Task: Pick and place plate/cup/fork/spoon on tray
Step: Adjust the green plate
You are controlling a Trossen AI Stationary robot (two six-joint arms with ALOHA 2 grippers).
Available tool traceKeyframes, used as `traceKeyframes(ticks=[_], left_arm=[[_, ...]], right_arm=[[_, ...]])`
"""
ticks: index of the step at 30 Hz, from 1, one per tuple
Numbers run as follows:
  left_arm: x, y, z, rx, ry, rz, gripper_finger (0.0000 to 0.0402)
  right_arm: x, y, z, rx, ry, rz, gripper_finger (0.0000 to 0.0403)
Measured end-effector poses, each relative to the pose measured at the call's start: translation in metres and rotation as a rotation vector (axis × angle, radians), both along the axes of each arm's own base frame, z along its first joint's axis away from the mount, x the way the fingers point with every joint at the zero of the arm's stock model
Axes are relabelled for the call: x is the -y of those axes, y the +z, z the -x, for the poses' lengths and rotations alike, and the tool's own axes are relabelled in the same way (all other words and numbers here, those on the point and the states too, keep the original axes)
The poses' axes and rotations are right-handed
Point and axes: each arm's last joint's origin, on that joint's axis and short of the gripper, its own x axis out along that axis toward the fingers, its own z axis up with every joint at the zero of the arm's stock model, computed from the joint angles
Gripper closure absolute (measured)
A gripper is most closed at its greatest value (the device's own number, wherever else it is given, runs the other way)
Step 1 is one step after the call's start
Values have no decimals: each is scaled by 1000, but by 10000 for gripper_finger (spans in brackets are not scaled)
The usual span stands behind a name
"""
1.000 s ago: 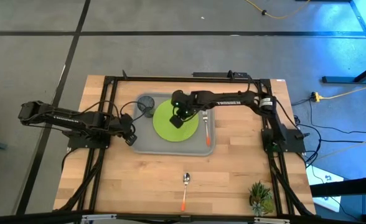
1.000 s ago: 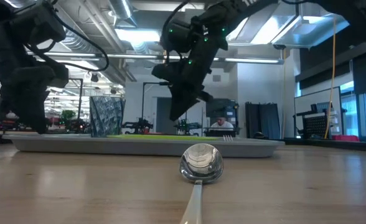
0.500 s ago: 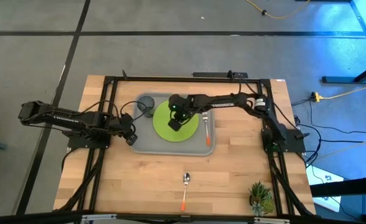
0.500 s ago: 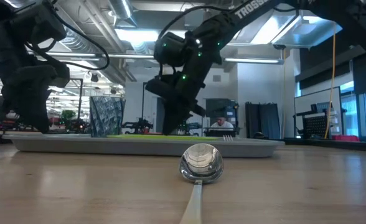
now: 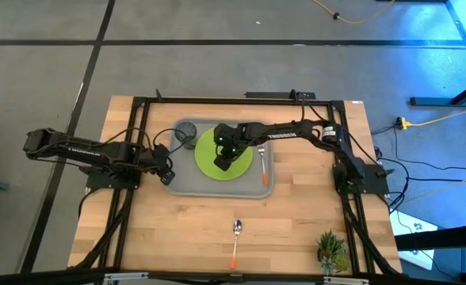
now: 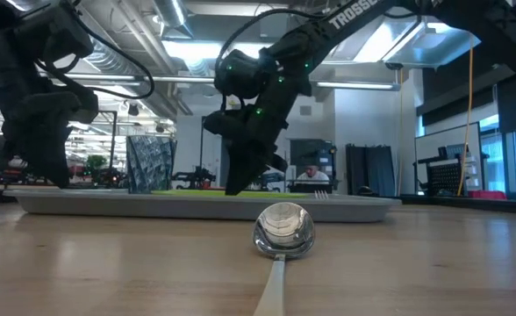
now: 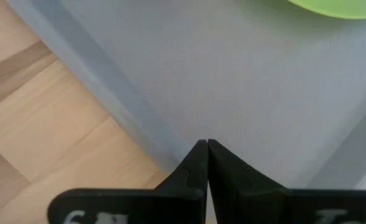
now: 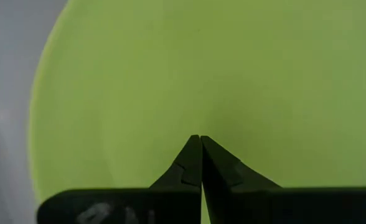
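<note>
On the counter point(image 5: 177, 229), well apart from the tray point(image 5: 187, 184), the spoon point(image 5: 235, 241) lay with its long axis running front to back, bowl toward the tray and orange handle pointing away. Only the low view showed its bowl close up. Inside the tray sat the plate point(image 5: 214, 163), the cup point(image 5: 186, 133) and the fork point(image 5: 262, 161), tines away from the spoon. Over the plate, the right claw point(image 8: 200, 163) was clenched, empty. By the tray's left edge, the left claw point(image 7: 207, 163) was likewise clenched.
</note>
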Motion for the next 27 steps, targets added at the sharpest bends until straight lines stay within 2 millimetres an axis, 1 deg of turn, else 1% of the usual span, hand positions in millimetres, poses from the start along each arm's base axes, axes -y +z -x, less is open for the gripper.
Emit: traceKeyframes(ticks=[5, 8, 12, 19, 22, 27], left_arm=[[0, 0, 0, 0, -1, 0, 401], [0, 0, 0, -1, -1, 0, 401], [0, 0, 0, -1, -2, -1, 401], [0, 0, -1, 6, -3, -1, 401], [0, 0, -1, 9, -2, -3, 401], [0, 1, -1, 16, -2, -4, 401]], right_arm=[[0, 2, 0, -8, -55, 91, 403], [1, 2, 0, -9, -71, 88, 403], [1, -5, -2, -12, -72, 87, 403], [0, -10, -4, 2, -47, 17, 403], [-5, -10, -5, 5, -36, 12, 403], [-13, -10, -7, 17, -6, -44, 403]])
